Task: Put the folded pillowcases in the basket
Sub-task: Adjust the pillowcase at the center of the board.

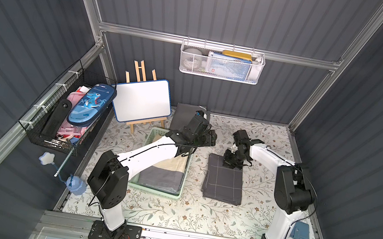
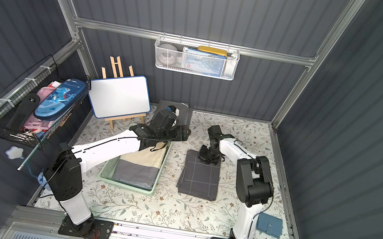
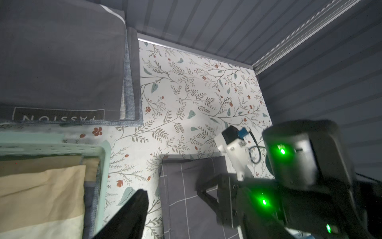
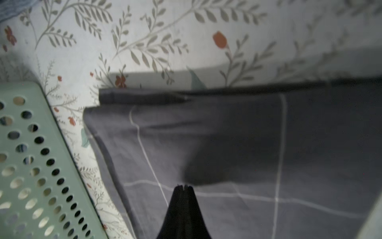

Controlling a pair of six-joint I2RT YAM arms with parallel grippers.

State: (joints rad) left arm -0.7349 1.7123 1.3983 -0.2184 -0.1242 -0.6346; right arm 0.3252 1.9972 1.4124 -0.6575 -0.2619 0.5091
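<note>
Status: right gripper [image 4: 184, 187] has its fingers pressed together, tips down over the folded pillowcase [image 1: 224, 184] (dark grey, thin white check lines), a little inside its far end. The wrist view doesn't resolve whether any cloth is pinched between the tips, so: closed, grip unconfirmed. The pillowcase lies flat on the floral table cover [image 1: 168, 214]. Most of it stretches from the right gripper back toward the arm bases, and its far hem is just beyond the tips. It is not in the basket [image 1: 155, 191]. That mint-green perforated basket sits just to the left of the right gripper, with a strip of bare table cover between its wall and the pillowcase edge, no contact. The basket holds a folded cream-and-grey cloth [image 1: 164, 174]. The left gripper [image 1: 210, 139] hangs clear of the table with fingers apart and nothing between them, near the basket's far right corner. The right gripper is off to its right, close but not touching. The left wrist view shows both of its fingers [image 3: 132, 211], well apart. Beyond the left gripper, against the back wall, lies another folded dark grey cloth [image 3: 62, 62] with a PASSION label. Left of that stands a whiteboard on a small wooden easel [image 1: 142, 99]. Back by the right arm's base, to the right of the right gripper, lies a blue wallet-like thing [image 2: 270, 224].
</note>
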